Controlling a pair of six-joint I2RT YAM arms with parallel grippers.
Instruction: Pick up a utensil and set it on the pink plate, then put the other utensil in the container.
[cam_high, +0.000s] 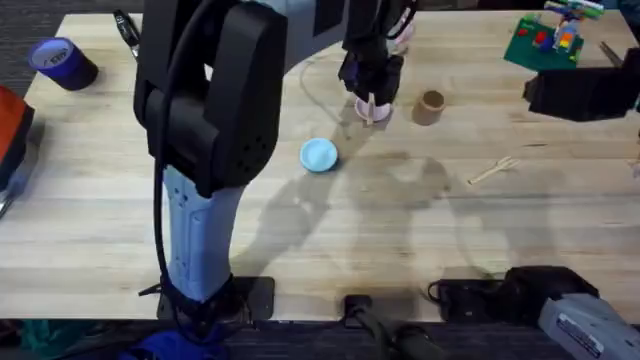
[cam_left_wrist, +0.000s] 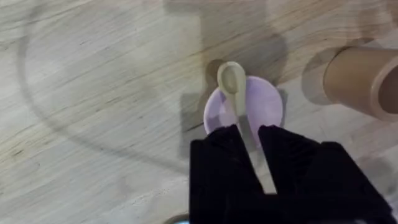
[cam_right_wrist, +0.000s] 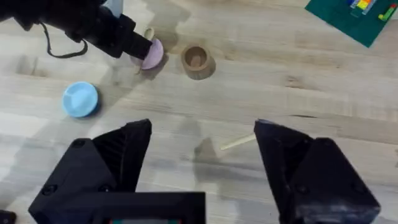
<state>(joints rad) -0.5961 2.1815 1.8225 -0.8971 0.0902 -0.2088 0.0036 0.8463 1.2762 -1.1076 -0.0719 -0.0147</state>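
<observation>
The left gripper (cam_high: 372, 92) hangs over the pink plate (cam_high: 375, 111) toward the far middle of the surface (cam_high: 100, 200), its black fingers (cam_left_wrist: 221, 155) closed on the handle of the spoon-like utensil (cam_left_wrist: 235, 93). In the left wrist view the utensil's rounded end reaches across the plate and pokes just past its rim; whether it touches the plate cannot be told. The container (cam_high: 429, 105) stands upright just beside the plate, apart from it, with its mouth open. The blue plate (cam_high: 319, 154) lies nearer the arm bases, clear of both. The fork (cam_high: 493, 171) lies alone on open wood to the right, well apart from the container, with bare surface all around it. The right gripper (cam_right_wrist: 202, 162) hovers above that area with its fingers spread wide and holding nothing, the fork's handle showing between them.
</observation>
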